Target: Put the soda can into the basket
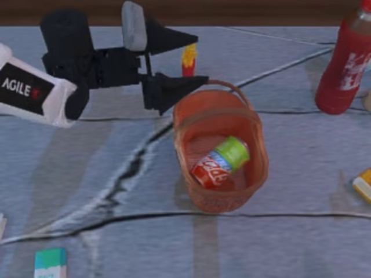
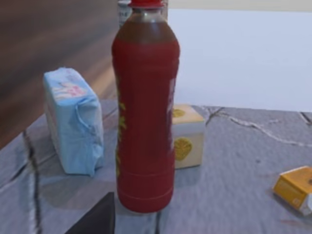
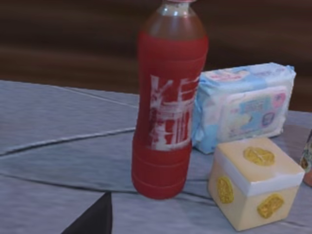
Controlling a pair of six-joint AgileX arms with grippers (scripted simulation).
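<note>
On the near edge of the desk (image 1: 278,243) a small teal-and-white box (image 1: 50,263) lies at the left.

Farther in, near the middle, the basket (image 1: 255,174) stands upright, its arched handle (image 1: 229,87) over the far end. The soda can (image 1: 221,161) lies on its side inside the basket, on its floor. Its long axis runs diagonally: the red end points toward the near left, the lime-green end toward the far right. It touches no claw.

A yellow-and-white packet (image 1: 363,184) lies at the right edge of the desk, well apart from the basket.

Beyond the basket's left rim, the left claw (image 1: 197,59) hangs above the desk, its two dark fingers spread wide and holding nothing. Between the fingertips, farther back, a small red fries carton (image 1: 188,61) stands.

At the far right a tall red bottle (image 1: 345,63) stands upright. The wrist views show a cream cube with yellow marks (image 3: 253,187) and a pale blue soft pack (image 3: 243,105) near that bottle.

The right claw's state cannot be told; only a dark tip (image 3: 92,219) shows in its own wrist view.
</note>
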